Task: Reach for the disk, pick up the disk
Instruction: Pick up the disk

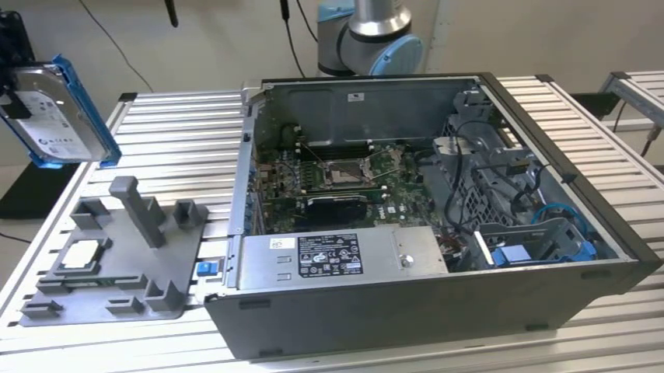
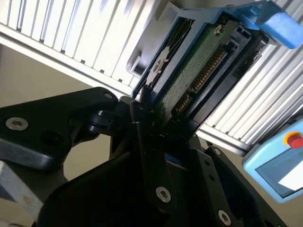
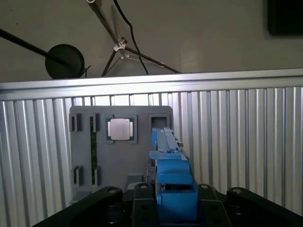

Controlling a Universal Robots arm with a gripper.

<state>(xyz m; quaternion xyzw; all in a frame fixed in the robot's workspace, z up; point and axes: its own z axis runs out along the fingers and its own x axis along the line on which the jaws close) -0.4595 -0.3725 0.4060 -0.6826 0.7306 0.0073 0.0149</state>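
Gripper [image 2: 163, 120] close to the lens in the second wrist view, black fingers [image 2: 149, 151] drawn in tight on the disk [image 2: 189, 85]. Open only by the drive's thickness, clamped across one end. Green circuit board [image 2: 208, 56] and connector row turned toward that camera, blue bracket [image 2: 279, 21] capping the far end.

Same hold in the first wrist view: disk [image 3: 171, 175] edge-on between the two black finger links, blue plastic uppermost.

Below the disk in the first wrist view, and apart from it, a grey fixture [image 3: 85, 142] on the slatted metal table [image 3: 236, 142], with a square silver processor chip [image 3: 120, 128] seated in one of its pockets. Beyond the table edge, a tripod [image 3: 120, 47] and a round black foot against the floor. Off to one side in the second wrist view, a teach pendant [image 2: 277, 168] with a red button.

From the exterior view: disk [image 1: 57, 109] up in the air at the exterior view's left, clear of the table [image 1: 176, 140], tilted, white label facing the camera. Fixture [image 1: 124, 287] well below it, chip [image 1: 83, 255] midway along its left side. Further toward the exterior view's right, an open computer case [image 1: 415, 311] lying on its side, motherboard and cables exposed. Farthest back, behind the case, the arm base [image 1: 368, 35], silver and pale blue.
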